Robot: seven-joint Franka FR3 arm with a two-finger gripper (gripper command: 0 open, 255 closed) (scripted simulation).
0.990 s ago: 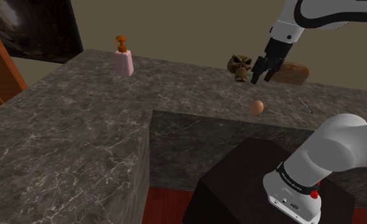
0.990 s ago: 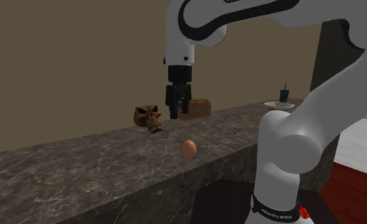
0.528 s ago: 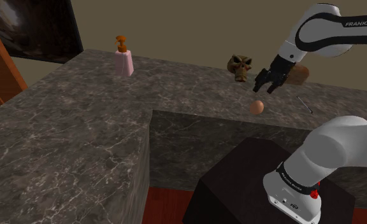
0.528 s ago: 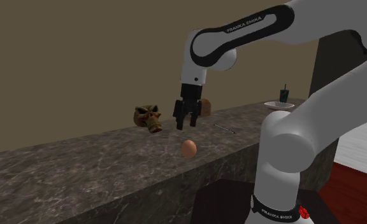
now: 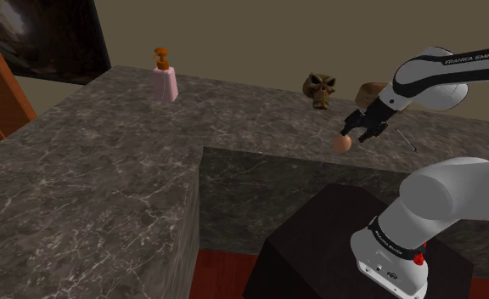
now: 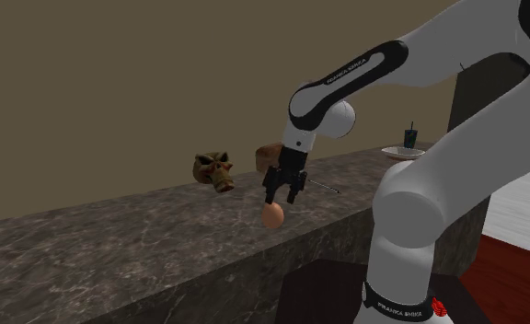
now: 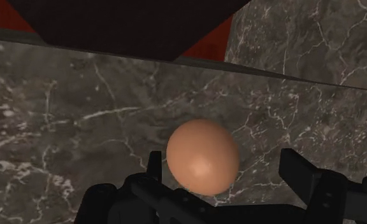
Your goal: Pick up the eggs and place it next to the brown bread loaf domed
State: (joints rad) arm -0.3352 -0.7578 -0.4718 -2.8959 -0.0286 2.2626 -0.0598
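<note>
A light brown egg (image 5: 342, 144) (image 6: 272, 215) lies on the dark marble counter (image 5: 107, 170) near its front edge. My black gripper (image 5: 354, 133) (image 6: 281, 195) hangs open just above it, tilted. In the wrist view the egg (image 7: 202, 156) sits between the two spread fingers (image 7: 294, 167) and touches neither; it is nearer the left finger. The brown domed bread loaf (image 5: 372, 88) (image 6: 269, 153) rests farther back on the counter, partly hidden by the arm.
A brown skull-like figure (image 5: 320, 87) (image 6: 214, 171) stands beside the loaf. A pink soap dispenser (image 5: 165, 81) is at the back of the shoulder view's left. A thin metal tool (image 5: 407, 140) lies past the egg. A plate with a cup (image 6: 406, 147) stands at the counter's end.
The gripper has come down and forward from beside the loaf to just above the egg, staying open. The egg has not moved.
</note>
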